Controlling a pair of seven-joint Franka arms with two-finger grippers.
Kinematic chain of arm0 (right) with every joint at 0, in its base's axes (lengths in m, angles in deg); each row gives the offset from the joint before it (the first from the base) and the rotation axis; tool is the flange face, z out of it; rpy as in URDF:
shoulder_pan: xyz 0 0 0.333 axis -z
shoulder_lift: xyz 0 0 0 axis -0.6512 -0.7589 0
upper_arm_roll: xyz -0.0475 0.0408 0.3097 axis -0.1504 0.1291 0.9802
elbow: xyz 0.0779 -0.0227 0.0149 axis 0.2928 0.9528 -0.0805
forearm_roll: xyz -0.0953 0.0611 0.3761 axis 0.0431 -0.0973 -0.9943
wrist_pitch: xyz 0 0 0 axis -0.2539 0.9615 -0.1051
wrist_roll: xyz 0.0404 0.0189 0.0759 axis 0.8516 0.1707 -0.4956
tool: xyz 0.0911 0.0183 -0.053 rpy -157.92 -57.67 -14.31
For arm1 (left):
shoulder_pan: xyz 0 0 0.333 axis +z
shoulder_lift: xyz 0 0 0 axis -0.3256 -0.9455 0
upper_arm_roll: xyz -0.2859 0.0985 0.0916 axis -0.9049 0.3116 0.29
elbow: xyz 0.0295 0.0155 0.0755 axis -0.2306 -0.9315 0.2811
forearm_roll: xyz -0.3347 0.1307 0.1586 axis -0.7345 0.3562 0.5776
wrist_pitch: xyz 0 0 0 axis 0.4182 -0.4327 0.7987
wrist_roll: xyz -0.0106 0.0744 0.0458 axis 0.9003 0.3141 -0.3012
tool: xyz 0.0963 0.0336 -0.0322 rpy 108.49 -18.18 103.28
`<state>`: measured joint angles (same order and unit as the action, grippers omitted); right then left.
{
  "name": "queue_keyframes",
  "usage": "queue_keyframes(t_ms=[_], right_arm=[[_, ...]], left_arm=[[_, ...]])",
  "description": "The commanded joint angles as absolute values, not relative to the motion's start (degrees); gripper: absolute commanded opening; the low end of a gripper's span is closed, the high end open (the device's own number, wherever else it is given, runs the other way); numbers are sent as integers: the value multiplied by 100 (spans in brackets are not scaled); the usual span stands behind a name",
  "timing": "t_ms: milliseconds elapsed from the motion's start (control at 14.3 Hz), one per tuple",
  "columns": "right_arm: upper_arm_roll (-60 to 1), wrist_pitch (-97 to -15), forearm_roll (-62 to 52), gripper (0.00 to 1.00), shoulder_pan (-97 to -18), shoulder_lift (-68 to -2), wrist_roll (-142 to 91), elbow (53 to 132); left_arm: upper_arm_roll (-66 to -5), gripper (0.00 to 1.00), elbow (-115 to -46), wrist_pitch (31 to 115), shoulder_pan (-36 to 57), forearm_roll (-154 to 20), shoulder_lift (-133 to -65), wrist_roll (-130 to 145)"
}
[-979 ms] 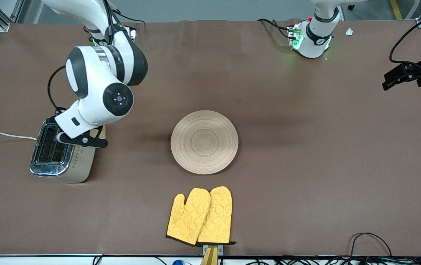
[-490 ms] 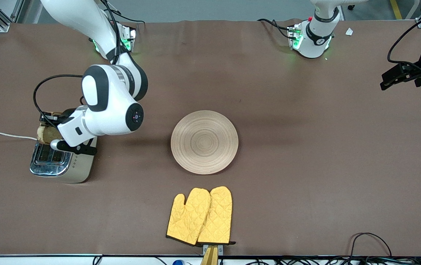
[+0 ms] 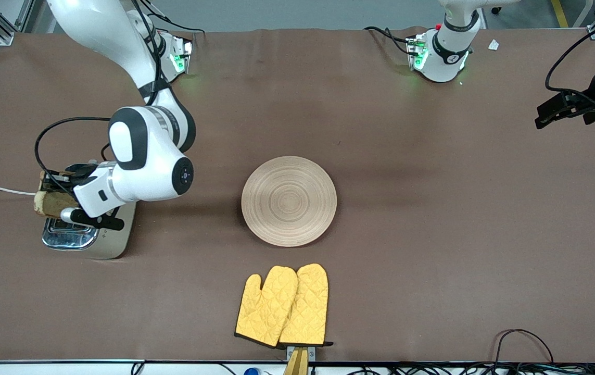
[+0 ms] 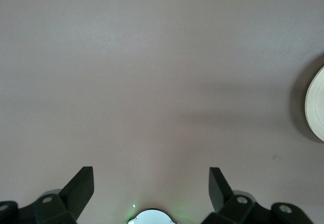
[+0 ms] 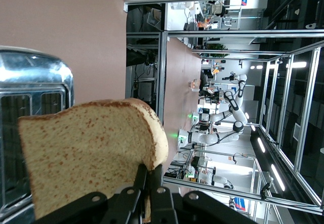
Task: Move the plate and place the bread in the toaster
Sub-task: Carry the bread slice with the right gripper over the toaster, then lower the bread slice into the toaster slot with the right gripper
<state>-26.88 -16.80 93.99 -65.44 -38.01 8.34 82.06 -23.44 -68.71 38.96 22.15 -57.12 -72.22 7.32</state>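
Here the right gripper (image 3: 60, 195) pinches the bread (image 5: 86, 153) over the toaster (image 3: 86, 237); left gripper (image 4: 152, 193) waits, jaws apart

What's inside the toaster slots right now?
Nothing visible: the bread is clamped edge-on in the right end effector above the toaster, not yet in a slot. The right arm hides most of the chrome top, so the slots are only partly seen.

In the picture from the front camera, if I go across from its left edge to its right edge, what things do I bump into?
Bread held in the right tool, toaster, yellow oven mitts, plate, left tool.
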Motion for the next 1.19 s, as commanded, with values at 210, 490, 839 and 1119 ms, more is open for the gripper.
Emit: queue_keyframes(t_ms=[210, 490, 839, 1119], right_arm=[[-2609, -2145, 9654, 0, -6384, -3525, 1473, 9021], [-2608, -2171, 9654, 0, -6357, -3516, 1632, 9109], [-2608, -2251, 9654, 0, -6305, -3437, 1815, 9398], [-2608, -2347, 9654, 0, -6305, -3455, 1887, 9417]], left_arm=[[-2359, 100, -6900, 3975, 2234, -5950, -7261, 786], [-2394, 100, -6892, 3975, 2225, -5950, -7261, 690], [-2411, 100, -6892, 3966, 2234, -5932, -7253, 690], [-2411, 100, -6883, 3966, 2234, -5923, -7253, 690]])
